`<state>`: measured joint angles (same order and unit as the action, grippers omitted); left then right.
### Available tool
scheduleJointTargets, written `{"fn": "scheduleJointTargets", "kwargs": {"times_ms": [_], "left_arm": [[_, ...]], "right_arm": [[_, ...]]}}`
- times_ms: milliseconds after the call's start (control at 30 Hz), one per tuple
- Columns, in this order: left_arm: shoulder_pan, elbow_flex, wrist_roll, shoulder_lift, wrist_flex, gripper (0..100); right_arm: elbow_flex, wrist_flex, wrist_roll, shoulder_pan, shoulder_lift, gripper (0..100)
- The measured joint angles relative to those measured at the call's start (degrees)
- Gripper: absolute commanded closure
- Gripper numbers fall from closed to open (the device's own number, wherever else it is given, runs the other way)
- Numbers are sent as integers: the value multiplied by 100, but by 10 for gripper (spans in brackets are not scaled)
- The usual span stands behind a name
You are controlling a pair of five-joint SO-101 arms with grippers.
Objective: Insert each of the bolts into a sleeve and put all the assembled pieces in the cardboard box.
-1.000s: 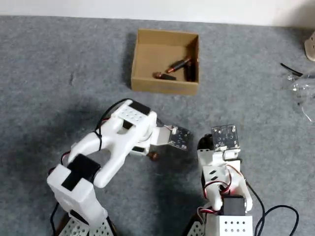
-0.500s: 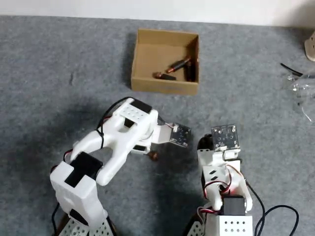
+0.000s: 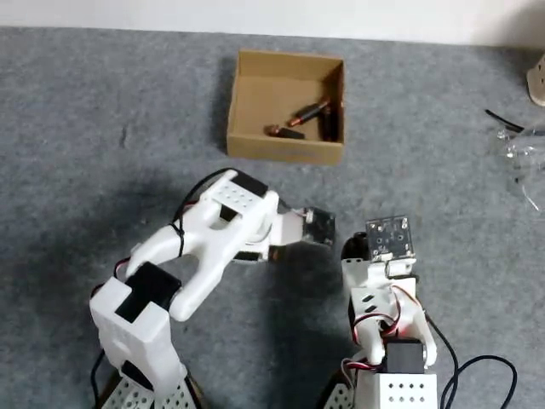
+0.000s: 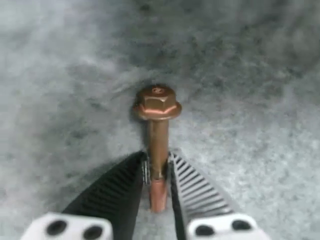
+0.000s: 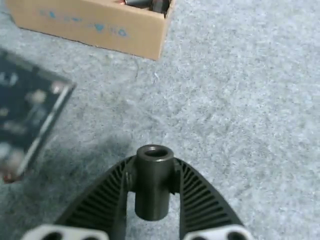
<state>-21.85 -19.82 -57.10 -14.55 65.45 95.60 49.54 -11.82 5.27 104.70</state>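
A copper bolt with a hex flange head lies along my left gripper, which is shut on its shank just above the grey carpet. A dark sleeve stands upright with its bore facing up, and my right gripper is shut on it. In the high view the left arm bends across toward the right arm, their wrists close together in front of the cardboard box. Several assembled pieces lie inside the box at its right side.
The box's front wall shows beyond the sleeve, and the left arm's camera board sits close beside it. A clear plastic item with a black wire lies at the far right edge. Open carpet stretches left of the box.
The left arm's wrist has turned and shifted slightly, and the gripper has closed on the bolt. The right arm has kept still.
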Motion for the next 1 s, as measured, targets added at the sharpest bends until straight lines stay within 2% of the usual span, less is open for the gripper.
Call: {"fn": "scheduleJointTargets", "kwargs": {"times_ms": [100,367,800,1000], "left_arm": [[44,-70,422,334,-316,993],[44,-1459,703,2048,-1160,993],[70,-3666,2752,5169,-3051,993],[53,-4642,3490,6532,-3675,993]], "right_arm": [[0,0,0,0,0,995],[0,-185,0,0,0,995],[0,-202,0,0,0,995],[0,-202,0,0,0,995]]}}
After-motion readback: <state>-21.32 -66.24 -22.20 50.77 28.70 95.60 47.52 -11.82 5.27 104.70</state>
